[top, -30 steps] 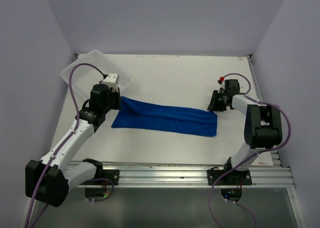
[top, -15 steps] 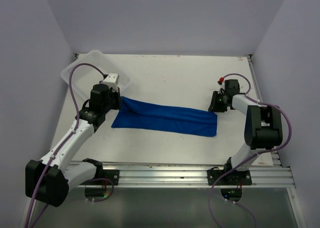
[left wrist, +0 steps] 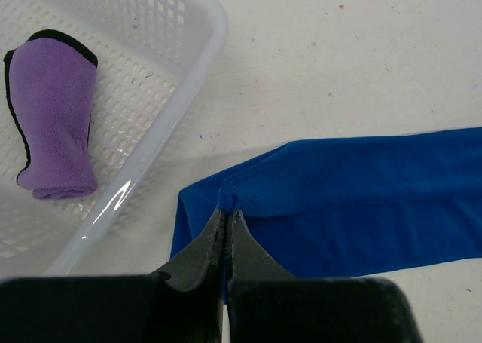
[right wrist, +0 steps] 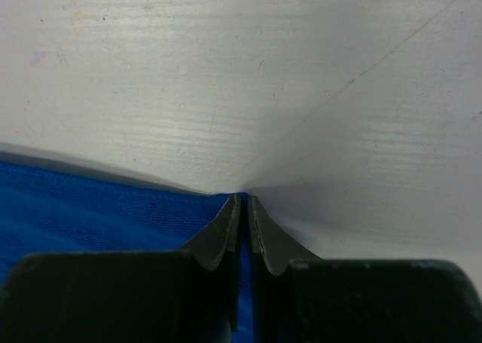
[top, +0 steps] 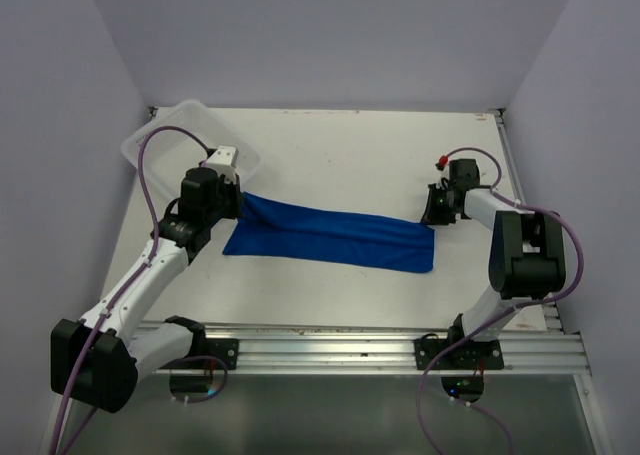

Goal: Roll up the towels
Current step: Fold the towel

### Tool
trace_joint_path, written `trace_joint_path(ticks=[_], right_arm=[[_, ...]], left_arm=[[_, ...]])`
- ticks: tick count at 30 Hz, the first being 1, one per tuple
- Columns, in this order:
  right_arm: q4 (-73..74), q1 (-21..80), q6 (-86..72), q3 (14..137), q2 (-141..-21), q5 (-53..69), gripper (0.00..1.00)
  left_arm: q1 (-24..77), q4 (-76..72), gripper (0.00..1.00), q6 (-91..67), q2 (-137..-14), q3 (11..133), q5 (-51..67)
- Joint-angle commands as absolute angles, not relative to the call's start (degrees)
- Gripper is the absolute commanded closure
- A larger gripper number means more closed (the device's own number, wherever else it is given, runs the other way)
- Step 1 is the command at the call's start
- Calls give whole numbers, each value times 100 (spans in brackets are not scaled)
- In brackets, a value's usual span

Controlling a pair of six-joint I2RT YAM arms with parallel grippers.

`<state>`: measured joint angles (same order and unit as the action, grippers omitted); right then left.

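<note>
The blue towel (top: 330,237) lies folded into a long strip across the table, stretched between both arms. My left gripper (top: 238,197) is shut on its far left corner, the cloth (left wrist: 361,200) bunched at the fingertips of that gripper (left wrist: 227,211). My right gripper (top: 432,215) sits at the far right corner. In the right wrist view this gripper (right wrist: 243,200) has its jaws nearly together, with a strip of the blue towel (right wrist: 90,207) pinched between them. The purple towel (left wrist: 53,124) lies rolled inside the basket.
The white plastic basket (top: 160,125) stands at the far left corner, its rim (left wrist: 188,79) just beyond my left gripper. An aluminium rail (top: 350,345) runs along the near edge. Walls close in the left, right and back sides.
My right gripper has closed its jaws onto the far right corner of the blue towel. The left arm and the towel have not visibly moved.
</note>
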<state>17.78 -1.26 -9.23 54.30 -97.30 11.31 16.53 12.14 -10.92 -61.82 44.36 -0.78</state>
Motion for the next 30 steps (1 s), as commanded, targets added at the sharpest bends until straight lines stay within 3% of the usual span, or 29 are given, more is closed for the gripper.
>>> trace_joint_path(ticks=[1,4,17,30], right_arm=[[1758,-88,-888,5458,-9607,1318,92],[1670,-88,-905,5440,-9414,1362,100],[1722,-88,-940,5124,-8166,1327,100],[1187,-44,-976,3859,-6849,1187,100]], left_arm=[[1670,1195,100,-1028,-6170,4482,-26],[1670,1187,100,-1028,-6170,4483,-26],[1670,1169,100,-1028,-6179,4509,-26],[1670,1204,100,-1020,-6152,4544,-61]])
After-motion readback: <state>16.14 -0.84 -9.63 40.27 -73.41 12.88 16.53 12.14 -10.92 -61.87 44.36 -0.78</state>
